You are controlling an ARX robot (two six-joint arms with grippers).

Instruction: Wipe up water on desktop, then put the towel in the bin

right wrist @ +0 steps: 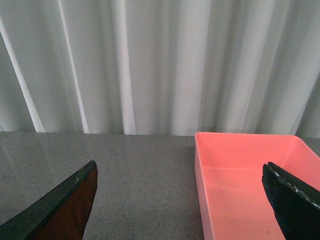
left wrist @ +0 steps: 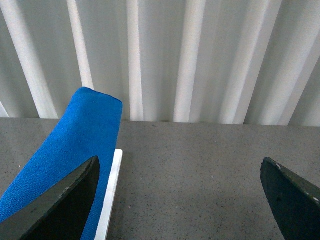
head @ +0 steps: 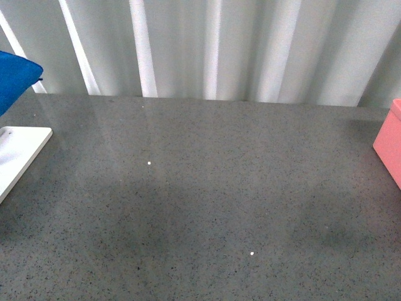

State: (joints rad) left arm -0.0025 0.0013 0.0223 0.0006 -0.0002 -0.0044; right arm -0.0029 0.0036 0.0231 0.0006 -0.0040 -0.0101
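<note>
The dark-grey speckled desktop (head: 207, 188) fills the front view; I cannot make out water on it, only two tiny white specks. The bright blue towel (head: 14, 76) shows at the far left edge, folded and raised over a white board (head: 19, 153). In the left wrist view the towel (left wrist: 75, 145) lies on that board beside my left gripper (left wrist: 180, 200), which is open and empty over the desktop. The pink bin (head: 391, 143) sits at the far right edge. In the right wrist view my right gripper (right wrist: 180, 200) is open and empty, one finger over the bin (right wrist: 240, 185).
A white pleated curtain (head: 213, 44) hangs behind the desktop's far edge. The flat white board (left wrist: 111, 195) lies at the left under the towel. Neither arm shows in the front view.
</note>
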